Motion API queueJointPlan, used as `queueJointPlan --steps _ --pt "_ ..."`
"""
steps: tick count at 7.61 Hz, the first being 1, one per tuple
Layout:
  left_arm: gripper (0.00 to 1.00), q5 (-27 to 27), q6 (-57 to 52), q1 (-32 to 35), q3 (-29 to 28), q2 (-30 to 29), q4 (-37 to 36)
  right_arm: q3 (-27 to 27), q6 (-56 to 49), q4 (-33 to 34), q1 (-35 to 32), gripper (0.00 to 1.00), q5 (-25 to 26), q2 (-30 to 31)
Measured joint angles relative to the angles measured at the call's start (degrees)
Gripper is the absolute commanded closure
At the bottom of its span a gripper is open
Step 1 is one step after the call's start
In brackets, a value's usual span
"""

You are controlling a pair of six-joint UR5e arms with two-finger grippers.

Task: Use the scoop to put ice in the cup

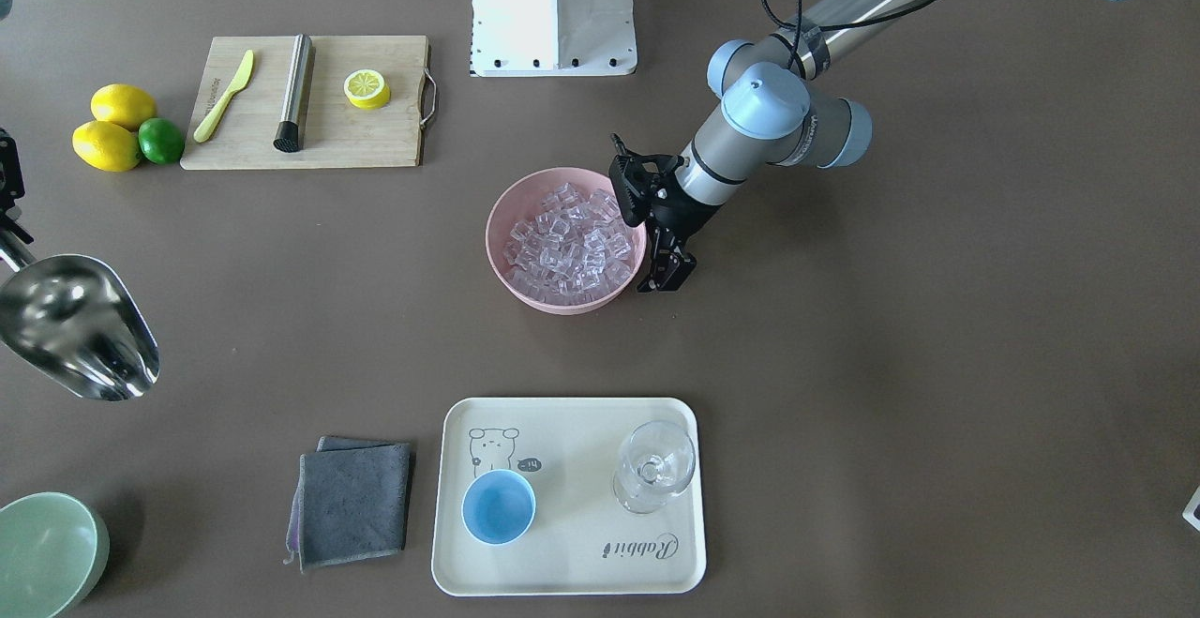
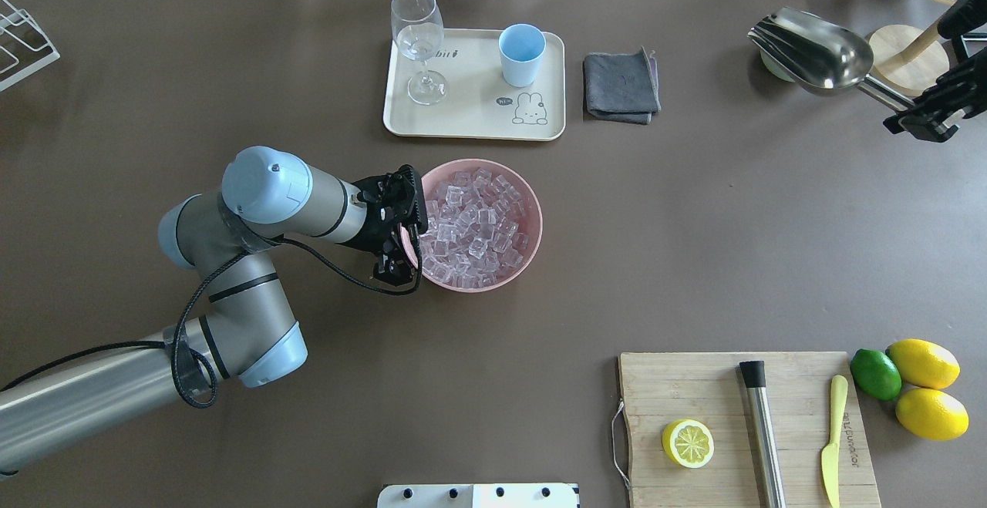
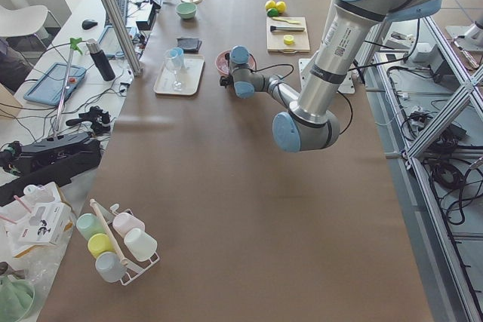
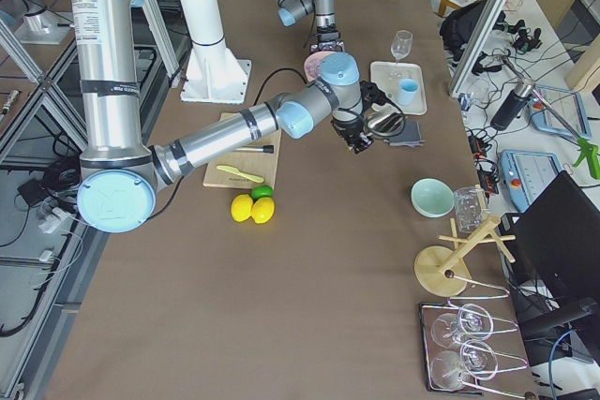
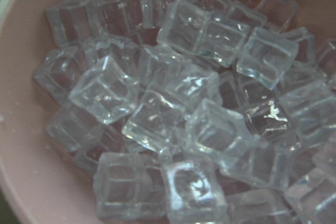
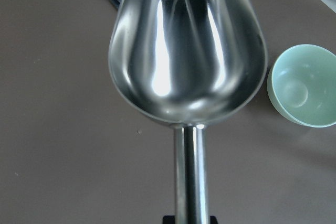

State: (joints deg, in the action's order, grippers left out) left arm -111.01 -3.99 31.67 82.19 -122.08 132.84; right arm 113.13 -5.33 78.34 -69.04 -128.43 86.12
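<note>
The ice (image 1: 567,245) lies heaped in a pink bowl (image 1: 561,306), right at the left gripper (image 2: 401,252). That gripper's 2 fingers are wide open astride the bowl's near rim (a sliver of pink shows between them from overhead), and its wrist camera looks straight into the cubes.

The scoop (image 2: 810,49) is far off to that gripper's right and further forward. It is held up off the table by the right gripper (image 2: 921,116), which is clamped on the end of the short handle. The bare shiny trough points away from the fingers. A pale green bowl (image 6: 302,85) sits on the table beside the trough, lower down.

The cup (image 2: 522,53) stands upright on a cream tray (image 2: 463,111), ahead of the left gripper beyond the pink bowl and well to the right gripper's left. 1 stemmed glass (image 2: 416,30) stands on the same tray, near the cup but apart from it. A folded grey cloth (image 2: 621,84) lies between the tray and the scoop.
</note>
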Motion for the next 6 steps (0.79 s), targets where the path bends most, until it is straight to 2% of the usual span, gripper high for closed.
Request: queueJointPlan --steps 3,4,6 --pt "0.01 -0.1 -2.1 0.3 0.0 0.3 0.0 6.8 -0.3 21.6 5.2 1.00 3.7 -10.1" --pt "0.01 -0.1 -2.2 0.3 0.0 0.3 0.0 7.4 -0.7 25.0 6.3 1.00 4.8 -12.3" --pt "0.01 -0.1 -2.0 0.3 0.0 0.2 0.0 6.1 -5.8 27.0 9.2 1.00 10.3 -14.9"
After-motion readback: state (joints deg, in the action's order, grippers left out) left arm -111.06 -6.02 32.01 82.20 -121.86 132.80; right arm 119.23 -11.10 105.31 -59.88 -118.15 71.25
